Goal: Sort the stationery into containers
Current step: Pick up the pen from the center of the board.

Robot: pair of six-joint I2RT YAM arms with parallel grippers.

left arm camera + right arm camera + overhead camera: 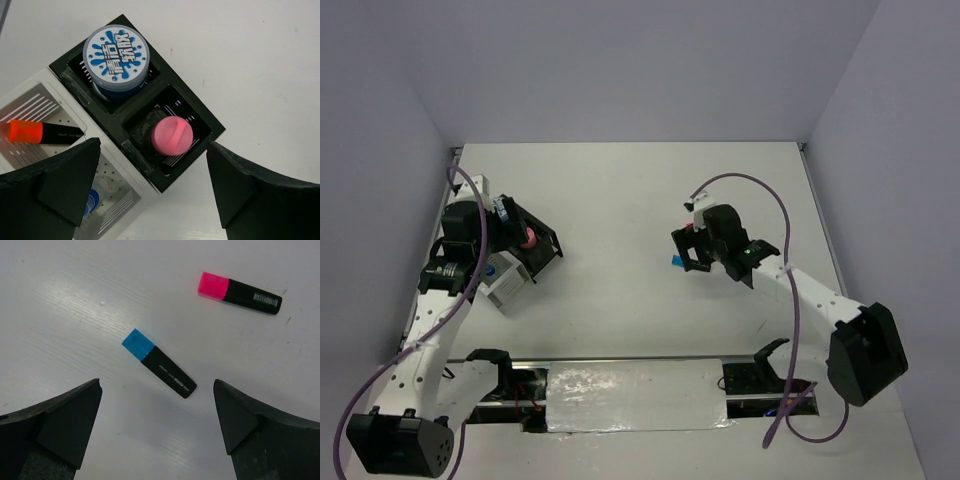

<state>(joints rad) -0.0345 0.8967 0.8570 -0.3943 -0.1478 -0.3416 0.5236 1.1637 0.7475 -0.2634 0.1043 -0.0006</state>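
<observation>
Left gripper (152,162), jaws apart, hangs over the black box (204,119) holding a blue-white roll (116,55) and pink cylinder (172,135). Right gripper (157,390), also apart, hovers above the blue-capped marker (160,364)

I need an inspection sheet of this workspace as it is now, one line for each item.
Surface: white table.
Job's things: blue-white roll and pink cylinder, each in a black compartment of the organizer; orange-capped marker on its white part; blue-capped marker and pink-capped marker on the table.
Clutter: clear bottle with a blue cap in the organizer's white part.
Grippers: left gripper open above the organizer; right gripper open above the blue-capped marker.
Cables: purple cables along both arms.
Surroundings: plain pale walls.
</observation>
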